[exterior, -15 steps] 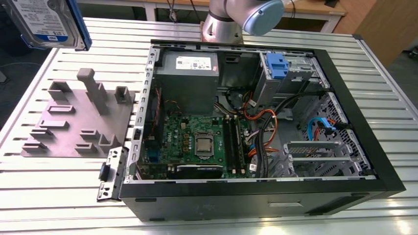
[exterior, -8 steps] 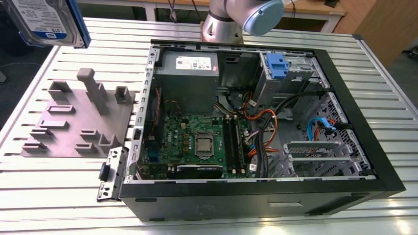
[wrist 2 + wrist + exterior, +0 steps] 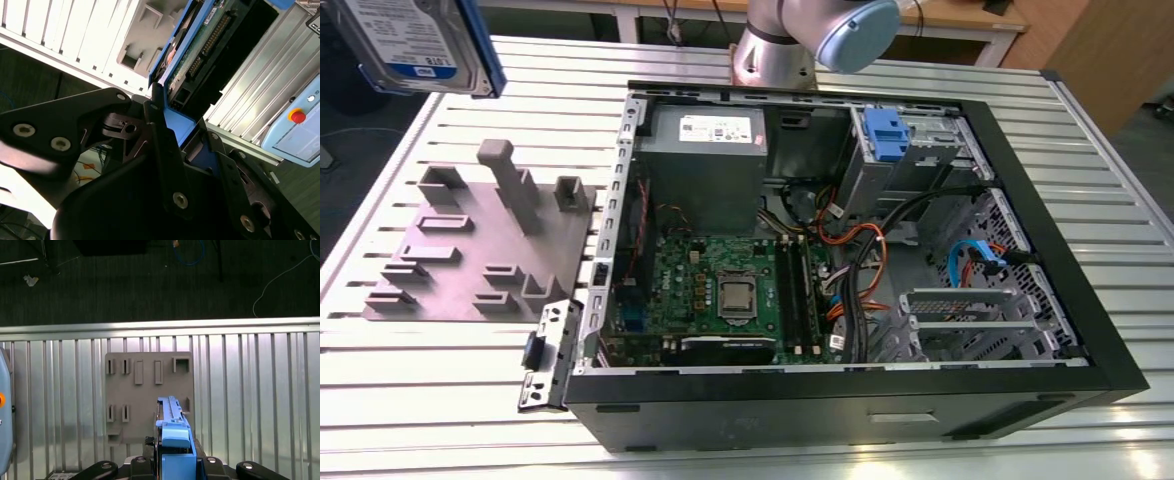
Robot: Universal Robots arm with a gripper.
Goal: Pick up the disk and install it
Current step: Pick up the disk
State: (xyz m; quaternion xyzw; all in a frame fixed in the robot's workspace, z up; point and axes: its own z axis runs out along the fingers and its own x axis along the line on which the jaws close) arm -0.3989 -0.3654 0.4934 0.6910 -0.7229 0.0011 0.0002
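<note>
The gripper [image 3: 182,122] has its two black fingers [image 3: 159,135] closed tight on the blue frame of the disk [image 3: 200,45], one finger on each side of the frame; in the second wrist view the green circuit-board side of the disk and its row of connector pins face the camera. In the first wrist view the blue frame stands edge-on between the gripper's black links, with the grey plate [image 3: 145,390] on the table beneath it, its slots and small posts seen from straight above. In the exterior view the disk [image 3: 414,40] sits in the upper left corner of the frame, label side showing (white with a blue band), held in the air well above the slatted metal table [image 3: 454,380] and well apart from the plate [image 3: 467,250], which lies at the left middle. To the plate's right, filling the centre and right of the frame, is the open computer case [image 3: 1067,300] with its green board [image 3: 720,290], grey power box [image 3: 707,130] and a blue drive holder [image 3: 887,135] near its upper right. The arm's base [image 3: 774,50] stands at the top centre, behind the case.
</note>
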